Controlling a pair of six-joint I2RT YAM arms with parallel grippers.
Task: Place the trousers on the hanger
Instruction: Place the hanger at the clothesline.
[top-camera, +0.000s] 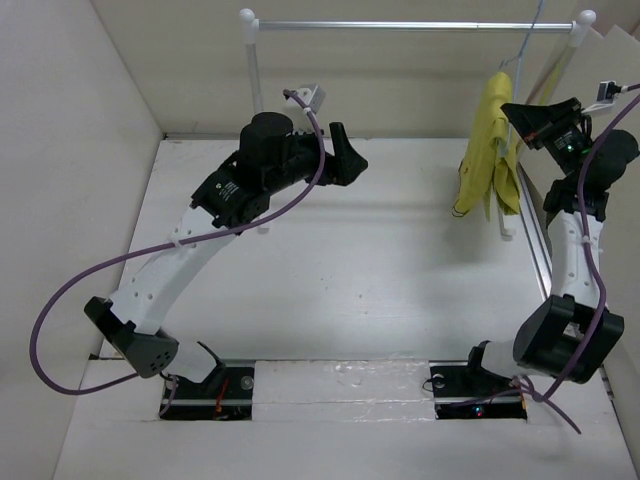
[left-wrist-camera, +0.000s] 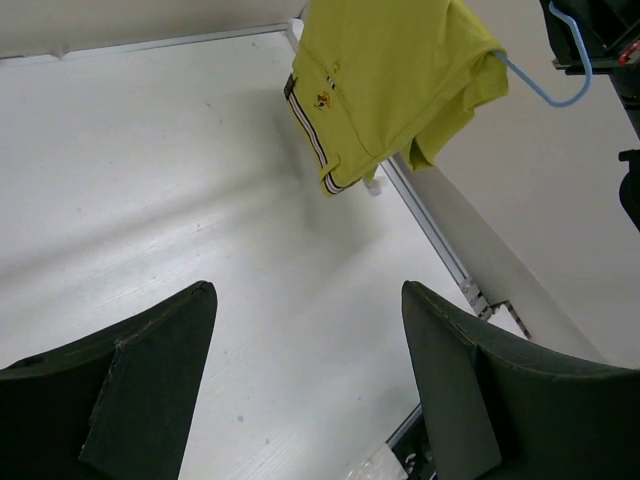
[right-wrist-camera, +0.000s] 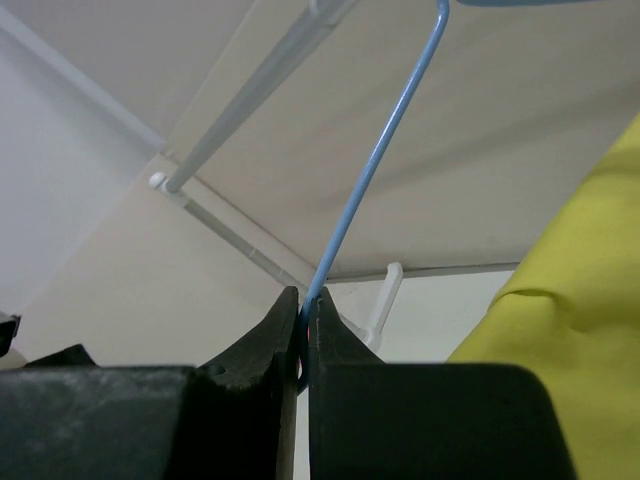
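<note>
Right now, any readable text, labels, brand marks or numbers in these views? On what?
No readable text in any view.
Small dark-and-orange mark on the trousers, near the striped waistband: too small to read, and it cannot be told whether it is lettering at all.

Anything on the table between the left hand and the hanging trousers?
Nothing: only bare white table separates the left hand from the trousers, clearest in the left wrist view.
</note>
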